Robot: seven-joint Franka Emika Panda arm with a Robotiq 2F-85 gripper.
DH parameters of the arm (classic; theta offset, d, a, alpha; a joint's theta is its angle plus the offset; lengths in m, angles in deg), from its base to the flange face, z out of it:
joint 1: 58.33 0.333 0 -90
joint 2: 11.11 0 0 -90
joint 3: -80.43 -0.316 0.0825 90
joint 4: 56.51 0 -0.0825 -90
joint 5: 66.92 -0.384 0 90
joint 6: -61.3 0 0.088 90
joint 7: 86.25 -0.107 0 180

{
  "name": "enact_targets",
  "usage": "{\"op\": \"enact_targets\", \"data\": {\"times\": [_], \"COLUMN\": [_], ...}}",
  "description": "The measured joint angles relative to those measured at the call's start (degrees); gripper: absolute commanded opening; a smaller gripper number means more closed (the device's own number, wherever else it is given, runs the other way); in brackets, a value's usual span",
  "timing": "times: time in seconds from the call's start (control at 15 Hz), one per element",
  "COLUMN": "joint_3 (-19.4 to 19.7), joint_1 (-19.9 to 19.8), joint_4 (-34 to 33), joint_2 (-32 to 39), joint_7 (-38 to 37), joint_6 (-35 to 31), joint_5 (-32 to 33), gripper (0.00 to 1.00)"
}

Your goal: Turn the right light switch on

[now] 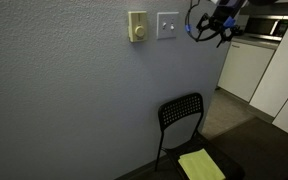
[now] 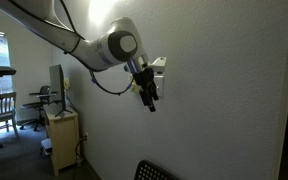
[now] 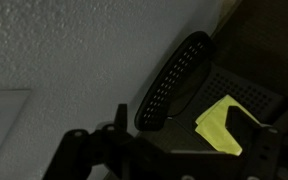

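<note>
Hovering tool [image 1: 199, 30] beside right light switch [image 1: 167, 25] | spread or pressed: spread | wrist view crops switch

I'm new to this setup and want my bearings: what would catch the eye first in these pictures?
The robot arm reaches toward a pale textured wall, and its gripper hangs close beside the white light switch. That switch sits next to a cream plate with a round knob. Below them stands a black perforated chair with a bright yellow cloth on its seat.
</note>
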State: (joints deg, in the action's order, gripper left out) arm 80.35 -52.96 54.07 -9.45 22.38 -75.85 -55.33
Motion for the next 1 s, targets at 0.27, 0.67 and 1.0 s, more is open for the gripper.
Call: {"op": "enact_targets", "data": {"times": [0.27,0.67,1.0], "joint_3": [-2.32,-3.48,-3.48], "joint_1": [0.02,0.03,-0.02], "joint_4": [-2.46,-2.70,-2.39], "joint_2": [2.58,4.81,4.68], "joint_7": [-0.09,-6.11,-11.48], "joint_6": [-0.87,-5.59,-6.77], "joint_5": [-2.01,-2.18,-1.19], "gripper": [1.00,1.00,1.00]}}
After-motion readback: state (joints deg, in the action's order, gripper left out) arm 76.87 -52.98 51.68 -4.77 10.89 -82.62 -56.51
